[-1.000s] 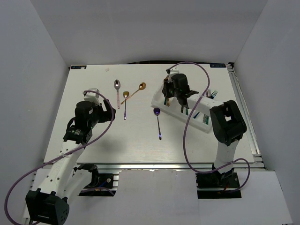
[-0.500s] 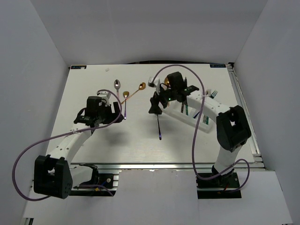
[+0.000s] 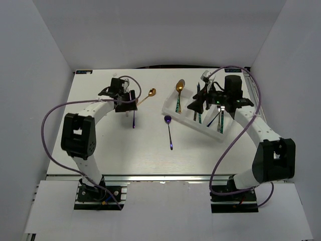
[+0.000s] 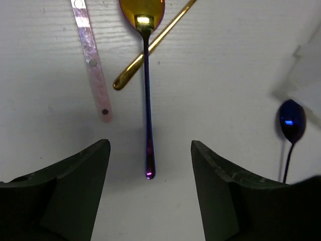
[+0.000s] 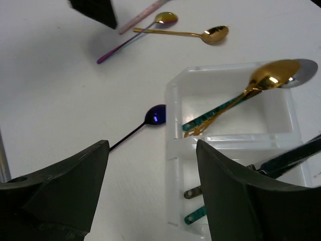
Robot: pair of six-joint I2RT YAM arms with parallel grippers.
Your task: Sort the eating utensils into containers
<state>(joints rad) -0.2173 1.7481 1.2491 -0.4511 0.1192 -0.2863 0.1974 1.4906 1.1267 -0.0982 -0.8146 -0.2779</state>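
The white three-compartment tray (image 3: 216, 134) lies at the right. It holds a gold spoon (image 5: 271, 75), a silver spoon and several teal-handled utensils. My right gripper (image 3: 196, 105) hovers open and empty over the tray's near edge (image 5: 173, 150). A blue-purple spoon (image 3: 169, 131) lies on the table just left of the tray. My left gripper (image 3: 126, 103) is open and empty above an iridescent spoon with a golden bowl (image 4: 147, 100); the handle tip sits between the fingers. A gold spoon (image 4: 150, 47) crosses that spoon, and a pink handle (image 4: 91, 60) lies to their left.
White walls enclose the table on three sides. The blue-purple spoon's bowl (image 5: 154, 115) almost touches the tray's corner. The left gripper's finger (image 5: 95, 10) shows at the top of the right wrist view. Purple cables loop over both arms.
My left arm swung to the back and now hovers over the group of spoons. My right arm moved right over the tray. A gold spoon now shows in the tray's end compartment.
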